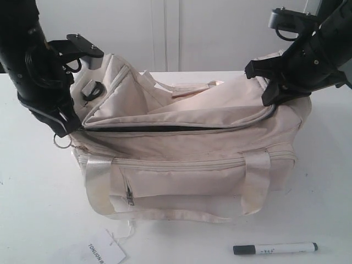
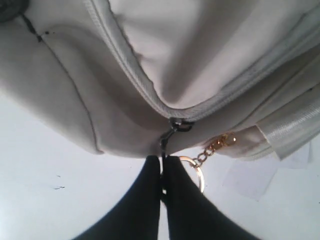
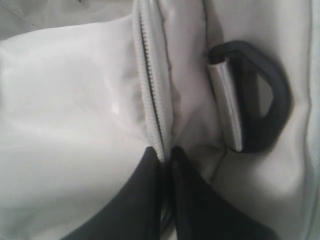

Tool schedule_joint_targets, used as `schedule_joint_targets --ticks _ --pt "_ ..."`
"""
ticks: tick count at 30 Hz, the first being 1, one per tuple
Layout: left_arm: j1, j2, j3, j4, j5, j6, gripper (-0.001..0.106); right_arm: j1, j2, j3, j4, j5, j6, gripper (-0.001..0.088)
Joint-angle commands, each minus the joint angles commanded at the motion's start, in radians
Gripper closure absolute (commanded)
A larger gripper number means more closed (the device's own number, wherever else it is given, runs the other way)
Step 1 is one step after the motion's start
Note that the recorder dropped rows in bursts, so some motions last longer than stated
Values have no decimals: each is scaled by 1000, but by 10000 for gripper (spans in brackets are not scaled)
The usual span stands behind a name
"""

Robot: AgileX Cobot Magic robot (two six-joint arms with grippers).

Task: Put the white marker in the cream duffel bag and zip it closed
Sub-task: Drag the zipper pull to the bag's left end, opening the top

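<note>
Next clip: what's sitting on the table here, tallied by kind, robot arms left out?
cream duffel bag: 1
white marker: 1
paper hang tag: 1
Total: 3

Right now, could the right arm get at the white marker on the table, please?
Probably not yet: the right gripper is shut on the cream duffel bag. Once it lets go, the way looks free: the white marker lies uncovered on the table.
</note>
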Motion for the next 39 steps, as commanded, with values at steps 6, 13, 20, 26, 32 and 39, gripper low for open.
schedule_joint_targets --ticks 6,13,20,26,32,39 --pt "0 0 0 -97 -14 67 1053 0 0 0 0 0 0 868" --pt "0 -15 0 -115 -47 67 1053 0 0 0 6 0 0 867" --pt "0 -41 0 -143 -67 67 1053 0 0 0 7 -8 -2 682" --pt "0 -53 0 -154 -71 75 1053 0 -7 -26 7 -5 -2 606" --pt "0 -62 0 -166 -89 82 1053 0 -47 -53 60 -6 -12 606" --pt "0 -81 0 -166 -120 82 1053 0 -81 -53 64 0 -78 606"
